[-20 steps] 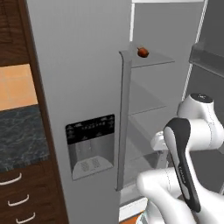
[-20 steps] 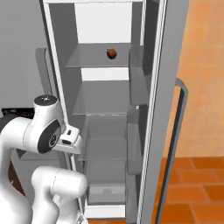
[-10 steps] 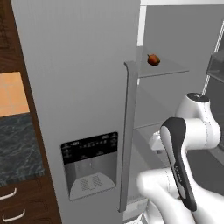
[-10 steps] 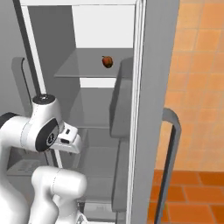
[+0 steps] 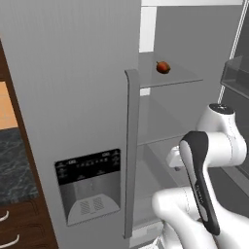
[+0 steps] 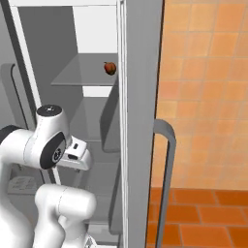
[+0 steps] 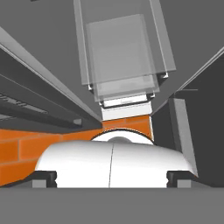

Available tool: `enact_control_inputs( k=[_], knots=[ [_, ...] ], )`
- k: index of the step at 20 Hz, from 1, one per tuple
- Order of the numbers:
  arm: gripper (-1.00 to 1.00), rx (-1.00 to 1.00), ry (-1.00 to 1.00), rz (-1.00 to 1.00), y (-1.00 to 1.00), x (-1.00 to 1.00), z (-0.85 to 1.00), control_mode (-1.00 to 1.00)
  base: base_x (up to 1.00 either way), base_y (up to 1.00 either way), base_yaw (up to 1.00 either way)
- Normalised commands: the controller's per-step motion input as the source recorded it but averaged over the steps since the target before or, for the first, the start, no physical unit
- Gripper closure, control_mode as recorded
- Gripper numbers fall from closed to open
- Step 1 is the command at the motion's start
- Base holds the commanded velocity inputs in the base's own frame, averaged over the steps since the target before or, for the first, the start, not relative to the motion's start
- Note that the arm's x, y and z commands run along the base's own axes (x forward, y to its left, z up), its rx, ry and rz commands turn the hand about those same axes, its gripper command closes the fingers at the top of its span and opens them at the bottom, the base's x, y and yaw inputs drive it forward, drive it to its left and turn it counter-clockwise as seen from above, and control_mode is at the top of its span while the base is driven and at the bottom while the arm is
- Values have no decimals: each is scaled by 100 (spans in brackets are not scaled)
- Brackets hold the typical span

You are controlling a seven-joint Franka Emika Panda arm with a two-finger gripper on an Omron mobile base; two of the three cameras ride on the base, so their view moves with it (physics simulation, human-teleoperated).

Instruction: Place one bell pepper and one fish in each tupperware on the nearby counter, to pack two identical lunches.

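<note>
Fridge [image 5: 73, 87] standing open on one side; closed door w/ dispenser panel [image 5: 90, 185] and tall grey handle [image 5: 130, 151] sitting in front in left base view. Robot arm [image 5: 204, 160] rising in front of the open compartment, hand tucked low and pointing down.

Small red-orange round item [image 5: 163, 67] sitting on the upper glass shelf [image 5: 180, 78] inside, toward the shelf's front edge. Looking like a bell pepper, but too small to be sure. Same item [image 6: 110, 68] showing in right base view, on the shelf just beside the door edge. Lower shelves looking bare where visible.

Gripper [image 7: 111, 177]: jaws standing wide apart, released, nothing between them. Dark fingertips [image 7: 43, 177] showing at the far left and right of hand view, w/ stacked translucent shelves [image 7: 122, 57] and orange brick-tiled floor [image 7: 26, 148] ahead.

Strip of black-grey marbled counter [image 5: 12, 165] showing at the left edge of left base view, over dark wood drawers [image 5: 17, 228] w/ white handles. Orange tiled wall [image 6: 203, 87] and second door handle [image 6: 167, 179] sitting at right in right base view.
</note>
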Motion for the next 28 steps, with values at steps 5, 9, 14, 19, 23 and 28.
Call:
enact_control_inputs(
  k=[5, 9, 14, 19, 23, 28],
  knots=[
    [-100, 0, 0, 0, 0, 0, 0, 100, 0, -6, -1],
    [-100, 0, 0, 0, 0, 0, 0, 100, 0, 0, 0],
    [-100, -24, -51, 8, 9, 0, 80, -100, 0, 0, 0],
    [-100, -27, -63, 6, 3, 0, 71, -100, 0, 0, 0],
    [-100, -11, -51, 4, 0, 14, 100, -100, 0, 0, 0],
    [-100, -1, -29, 2, 0, 47, 100, -100, 0, 0, 0]
  ],
)
